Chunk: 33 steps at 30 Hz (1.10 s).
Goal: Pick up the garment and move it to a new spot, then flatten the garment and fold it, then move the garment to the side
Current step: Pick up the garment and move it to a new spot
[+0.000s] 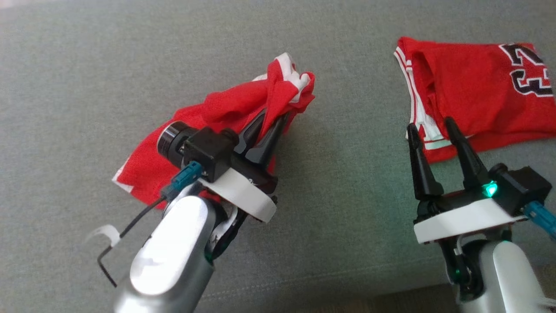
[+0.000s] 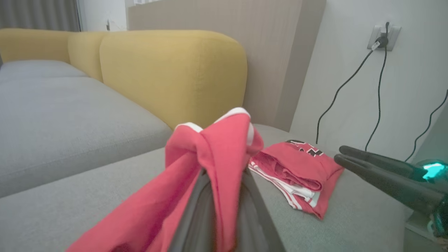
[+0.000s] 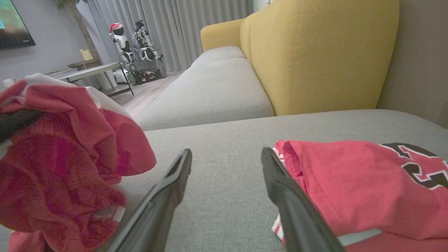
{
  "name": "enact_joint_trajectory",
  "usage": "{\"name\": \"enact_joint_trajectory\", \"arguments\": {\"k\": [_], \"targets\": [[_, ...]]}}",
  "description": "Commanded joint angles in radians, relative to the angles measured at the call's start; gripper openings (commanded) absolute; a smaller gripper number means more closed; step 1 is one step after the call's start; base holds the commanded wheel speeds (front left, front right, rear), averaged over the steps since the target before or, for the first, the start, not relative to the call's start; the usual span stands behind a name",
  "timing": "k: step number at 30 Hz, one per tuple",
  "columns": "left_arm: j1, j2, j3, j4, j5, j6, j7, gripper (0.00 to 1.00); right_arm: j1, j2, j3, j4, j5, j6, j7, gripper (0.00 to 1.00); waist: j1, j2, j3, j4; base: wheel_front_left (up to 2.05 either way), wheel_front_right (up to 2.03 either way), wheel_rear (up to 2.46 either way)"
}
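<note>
A crumpled red garment [image 1: 226, 108] with white trim hangs bunched from my left gripper [image 1: 271, 119], which is shut on a fold of it; its lower part trails on the grey cushion [image 1: 347, 174]. The left wrist view has the cloth [image 2: 213, 147] draped over both fingers. In the right wrist view the same bundle [image 3: 63, 147] hangs at the left. My right gripper [image 1: 430, 121] stands open over the cushion, its fingertips at the near edge of a folded red jersey [image 1: 478, 91], nothing between them. That gripper [image 3: 225, 157] has bare cushion between its fingers.
The folded red jersey [image 3: 367, 182] with black and white numbers lies at the right of the grey sofa seat. A yellow backrest [image 2: 171, 73] rises behind. Cables [image 2: 350, 80] hang from a wall socket. Another robot [image 3: 136, 45] and a low table [image 3: 91, 68] stand across the room.
</note>
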Motion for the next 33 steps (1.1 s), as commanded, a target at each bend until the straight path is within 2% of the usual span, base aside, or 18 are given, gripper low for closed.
{"name": "enact_joint_trajectory", "arguments": {"k": [1, 6, 7, 8, 9, 14, 21, 29, 33], "targets": [[-0.037, 0.004, 0.029, -0.009, -0.013, -0.003, -0.012, 0.00, -0.036, 0.002, 0.016, -0.032, 0.005, 0.007, -0.012, 1.00, 0.0000, 0.0000, 0.023, -0.011, 0.00, 0.00, 0.00], [-0.031, 0.001, 0.028, 0.142, -0.076, -0.010, -0.015, 0.00, -0.048, 0.003, 0.017, -0.018, 0.009, 0.007, -0.020, 1.00, 0.0000, 0.0000, 0.045, -0.015, 0.00, 0.00, 0.00], [-0.031, 0.001, 0.023, 0.164, -0.086, -0.012, -0.021, 0.24, -0.050, 0.003, 0.018, -0.014, 0.009, 0.007, -0.022, 1.00, 0.0000, 0.0000, 0.044, -0.015, 0.00, 0.00, 0.00], [-0.029, 0.001, 0.015, 0.180, -0.092, -0.014, -0.027, 0.73, -0.051, 0.003, 0.018, -0.011, 0.009, 0.007, -0.023, 1.00, 0.0000, 0.0000, 0.042, -0.014, 0.00, 0.00, 0.00], [-0.026, 0.000, 0.008, 0.192, -0.098, -0.015, -0.033, 1.00, -0.051, 0.003, 0.017, -0.006, 0.009, 0.007, -0.024, 1.00, 0.0000, 0.0000, 0.039, -0.012, 0.00, 0.00, 0.00], [0.002, 0.017, 0.000, 0.202, -0.101, -0.012, -0.061, 1.00, -0.049, 0.003, 0.018, 0.009, 0.005, 0.007, -0.025, 1.00, 0.0000, 0.0000, 0.011, 0.001, 0.00, 0.00, 0.00], [0.123, 0.088, 0.071, 0.070, -0.079, 0.091, -0.094, 1.00, -0.022, 0.002, -0.003, 0.018, -0.004, 0.007, -0.011, 1.00, 0.0000, 0.0000, -0.063, 0.055, 0.00, 0.00, 0.00], [0.245, 0.160, 0.209, -0.033, -0.109, 0.217, -0.097, 1.00, 0.009, -0.001, -0.022, 0.014, -0.009, 0.007, 0.006, 1.00, 0.0000, 0.0000, -0.125, 0.101, 0.00, 0.00, 0.00], [0.293, 0.197, 0.255, -0.046, -0.112, 0.255, -0.095, 1.00, 0.029, -0.003, -0.023, 0.014, -0.012, 0.007, 0.014, 1.00, 0.0000, 0.0000, -0.152, 0.117, 0.00, 0.00, 0.00]]}}
